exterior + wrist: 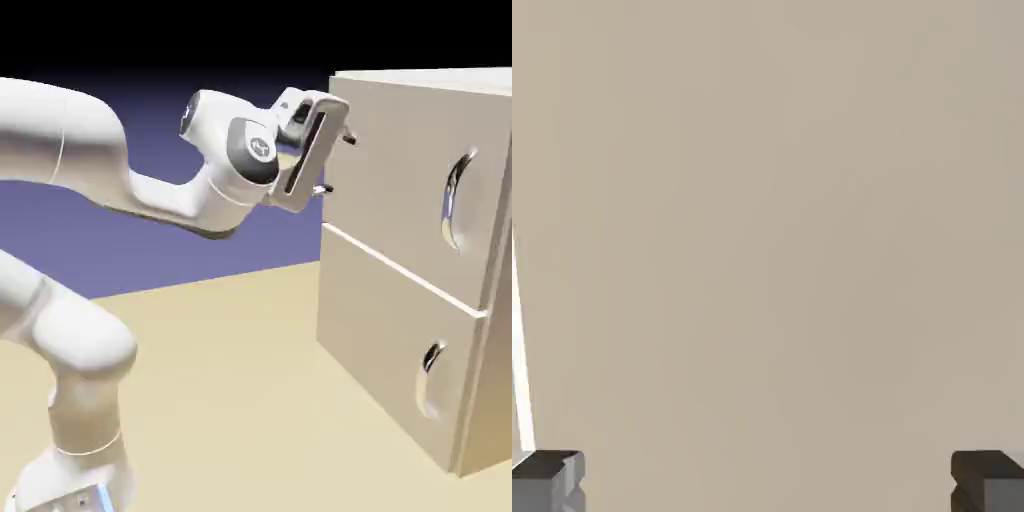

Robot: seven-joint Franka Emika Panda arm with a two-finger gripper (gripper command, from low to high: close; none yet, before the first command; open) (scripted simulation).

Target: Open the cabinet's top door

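Observation:
The beige cabinet (420,260) stands at the right of the exterior view. Its top door (400,190) is the larger upper panel, flush and closed, with a long silver handle (455,200) in an oval recess near its right side. My gripper (338,163) is open at the door's left edge, fingers pointing at the panel, well left of the handle. In the hand view plain beige door (782,230) fills the picture, and the two grey fingertips (547,480) sit wide apart at the bottom corners with nothing between them.
Below the top door a shorter lower panel (390,340) carries a smaller silver handle (430,360). A pale seam (520,340) runs down the hand view's left edge. The tan table (230,400) stretches left of the cabinet.

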